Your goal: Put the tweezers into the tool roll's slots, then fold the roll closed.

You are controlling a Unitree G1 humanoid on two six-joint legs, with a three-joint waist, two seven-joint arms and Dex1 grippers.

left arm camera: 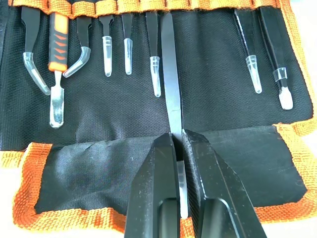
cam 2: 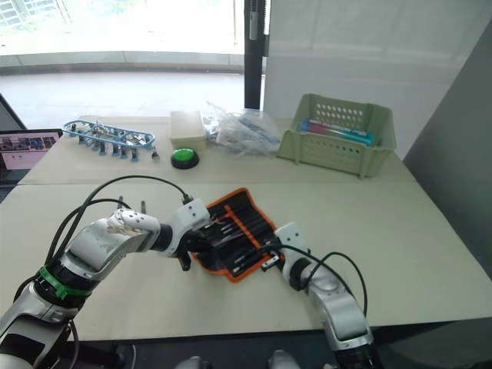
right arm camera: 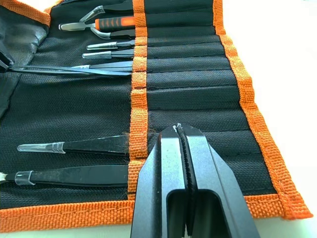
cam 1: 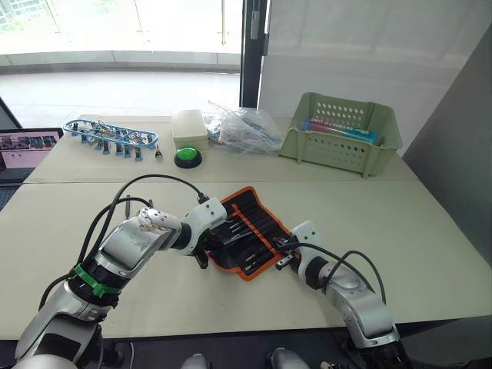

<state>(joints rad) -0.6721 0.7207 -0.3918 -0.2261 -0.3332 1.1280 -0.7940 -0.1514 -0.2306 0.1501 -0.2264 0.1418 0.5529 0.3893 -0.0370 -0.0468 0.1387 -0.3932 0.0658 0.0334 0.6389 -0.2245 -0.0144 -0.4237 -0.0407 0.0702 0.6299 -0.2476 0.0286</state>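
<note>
Black woven tool roll (cam 1: 247, 231) lies open mid-table, at 5 o'clock from the green button (cam 1: 187, 157). My left gripper (left arm camera: 177, 141) pinches one pair of tweezers (left arm camera: 169, 74) lined up with an empty slot; slide it straight in. My right gripper (right arm camera: 181, 131), fingers together, pins the pocket panel. The tweezers' tip is visible between the left gripper's jaws.

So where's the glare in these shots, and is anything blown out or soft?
In the left eye view the windows behind the table are blown out to white, backlighting the scene. In the left wrist view the tool roll is evenly lit, with bright highlights on the clear tip caps; the left gripper looms slightly soft. In the right wrist view the table washes out near-white.
</note>
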